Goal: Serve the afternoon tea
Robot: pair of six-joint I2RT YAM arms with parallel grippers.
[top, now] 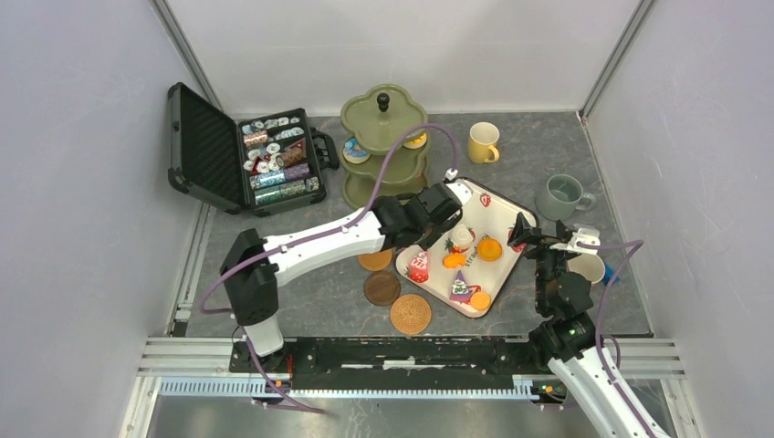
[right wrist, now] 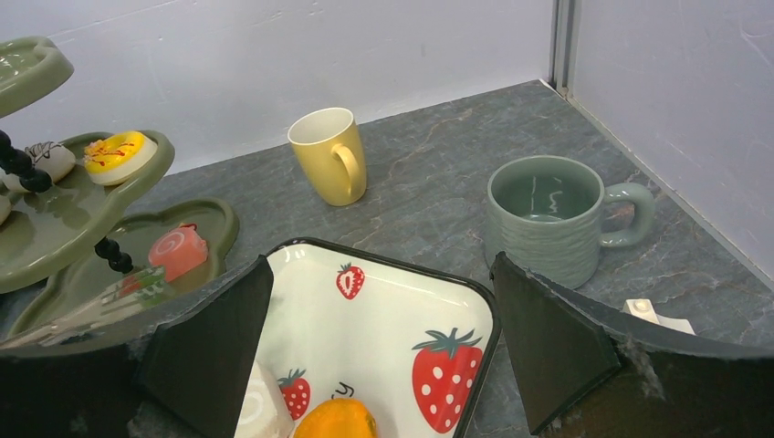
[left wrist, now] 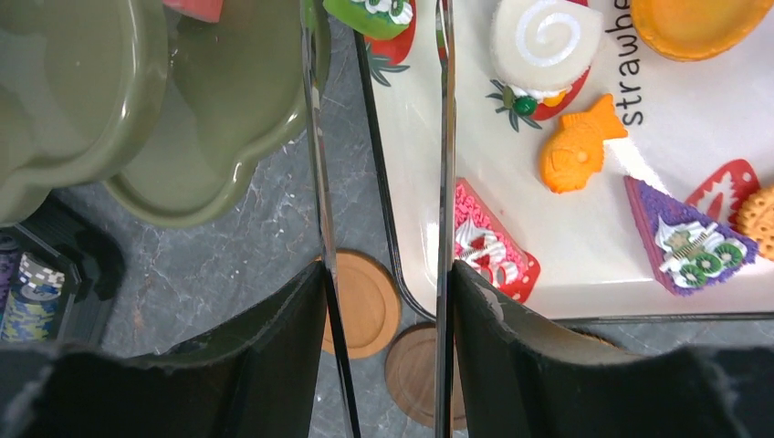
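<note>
Although the left claw [left wrist: 381,274] stands partly open with nothing between its fingers, it hangs over the rim of the white strawberry-print tray [left wrist: 584,246], between that tray and the olive-green three-tier stand [left wrist: 219,119]. Its wrist view picks out what the top view blurs: a red frosted cake slice [left wrist: 488,251], an orange fish-shaped cake [left wrist: 575,151], a white swirl roll [left wrist: 546,41] and a purple cake slice [left wrist: 685,237]. The right claw [right wrist: 379,310] gapes wide and empty over the tray's right-hand corner. Its wrist view shows plainly a yellow-iced donut [right wrist: 117,153] on the stand's middle tier and a pink roll [right wrist: 178,251] on the bottom one.

From above, six cakes lie on the tray. Three round brown coasters [top: 381,287] sit on the grey counter [top: 319,292] just left of it, though the left wrist view catches only two. Three mugs stand on the counter: a yellow mug [top: 482,143], a grey-green mug [top: 561,196] and a third mug [top: 586,266] half hidden behind the right arm. One open black case of poker chips [top: 246,160] sits at the back left.
</note>
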